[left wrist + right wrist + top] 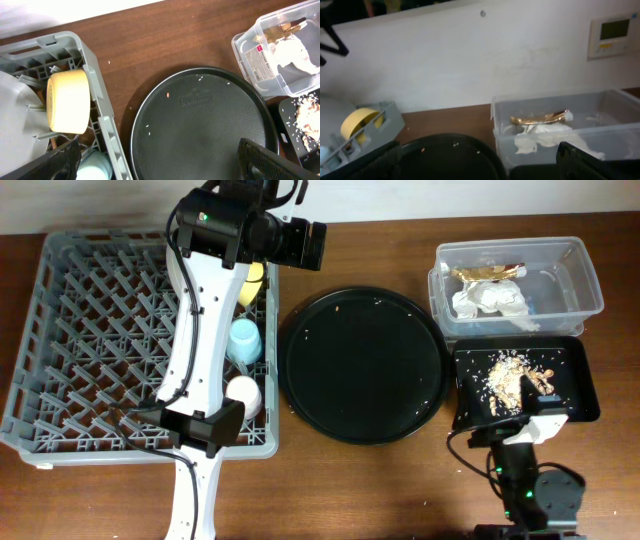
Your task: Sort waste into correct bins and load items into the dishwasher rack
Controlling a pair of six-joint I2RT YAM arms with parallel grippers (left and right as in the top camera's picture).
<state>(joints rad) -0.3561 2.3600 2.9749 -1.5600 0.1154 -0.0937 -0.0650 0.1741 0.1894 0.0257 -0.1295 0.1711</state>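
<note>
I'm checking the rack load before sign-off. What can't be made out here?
- Yellow bowl: overhead, the left arm covers most of it.
- Plate: left wrist view, cut off by the left edge; overhead, under the arm.
- Chopsticks: not clearly made out in any view.
- Food scraps: overhead, too small to identify.

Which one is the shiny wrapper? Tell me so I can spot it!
Find the clear plastic tub at the far right of the table, behind the shallow black tray of crumbs. Inside it, the wrapper lies next to the crumpled white napkin. It alone is shiny gold-brown.
</note>
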